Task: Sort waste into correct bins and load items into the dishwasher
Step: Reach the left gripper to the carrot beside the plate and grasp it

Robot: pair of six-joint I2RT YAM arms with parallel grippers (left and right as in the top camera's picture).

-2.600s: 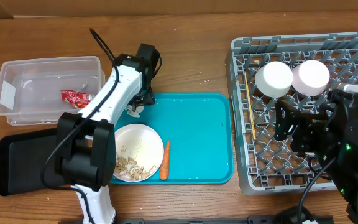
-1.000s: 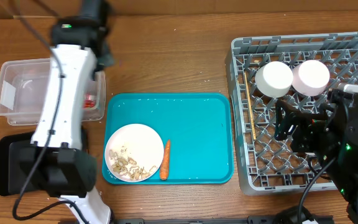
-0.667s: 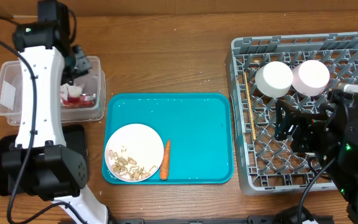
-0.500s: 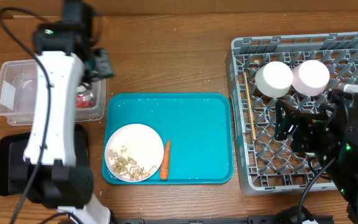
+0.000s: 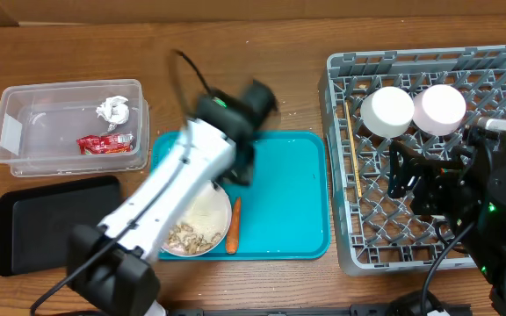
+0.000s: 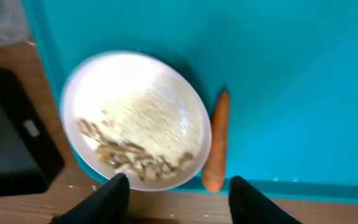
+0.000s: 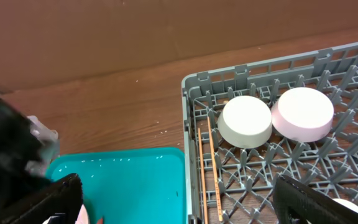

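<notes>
On the wooden bench (image 5: 288, 53), the teal tray (image 5: 288, 202) carries the plate (image 6: 135, 118) of rice (image 6: 148, 118) and scraps (image 6: 129, 158) near its front edge, the carrot (image 6: 216, 140) just beside. The left tool (image 6: 179, 186) hovers above both, spread and empty; better to centre it across the carrot's thin body. Farther, the right tool (image 7: 178, 186) hangs spread over the rack (image 5: 429, 61).

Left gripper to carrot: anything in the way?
Nothing visible. From the left wrist camera, the left gripper hangs open over the carrot, which lies bare on the teal tray. Only the plate sits close on one side, so a finger may brush its rim.
</notes>
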